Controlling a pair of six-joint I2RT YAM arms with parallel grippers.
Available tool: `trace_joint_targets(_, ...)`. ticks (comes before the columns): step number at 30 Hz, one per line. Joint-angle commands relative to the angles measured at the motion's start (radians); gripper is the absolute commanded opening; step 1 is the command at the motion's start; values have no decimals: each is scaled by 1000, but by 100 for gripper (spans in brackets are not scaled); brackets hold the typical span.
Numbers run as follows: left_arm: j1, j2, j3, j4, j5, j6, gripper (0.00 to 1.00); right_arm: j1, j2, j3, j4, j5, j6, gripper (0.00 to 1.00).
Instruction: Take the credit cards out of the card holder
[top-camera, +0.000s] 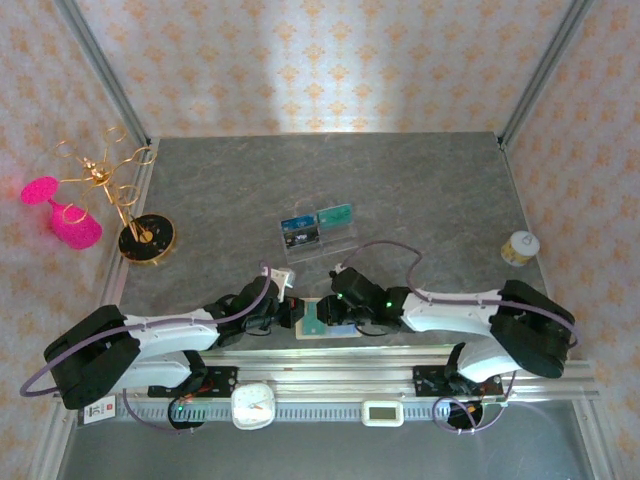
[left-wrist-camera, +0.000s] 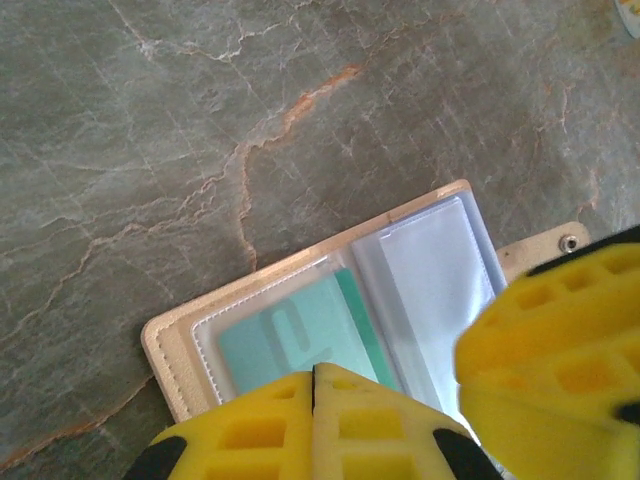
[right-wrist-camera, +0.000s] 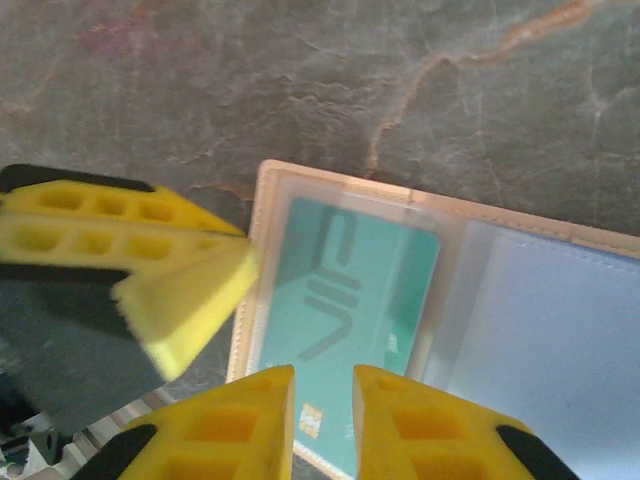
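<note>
Grey veined tabletop under patterned walls, with a tan wallet lying open and flat at the near edge, clear sleeves up. Holds a teal card in one sleeve, next to a pale bluish sleeve on the other half. At the wallet's left side, left gripper fully closed, yellow fingertips pressed together right over the wallet's edge by the teal card; cannot tell whether anything is pinched. At the wallet's right side, right gripper parted by a narrow gap over the chip end of the teal card, hold on it not clear. Beyond the wallet's far side, well apart, clear tray with three loose cards. Far left of the wallet, gold stand and pink glass; far right, small jar.
</note>
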Motion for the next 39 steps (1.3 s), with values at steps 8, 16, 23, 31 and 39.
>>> trace_joint_targets(8,-72,9,-8,-100,-28,5,0,-40,79,17,-10,-38,46,21)
trace_joint_targets(16,-80,-65,-21,-177,-95,4,0,-45,98,13,-5,-23,47,22)
trace_joint_targets(23,-80,19,-26,-102,-56,-8,0,-46,130,21,7,-37,43,22)
trace_joint_targets(31,-92,36,-41,-113,-25,-15,0,-46,141,21,44,-57,37,13)
trace_joint_targets(39,-91,2,-69,-89,-26,-44,0,-59,59,17,-17,-36,57,0)
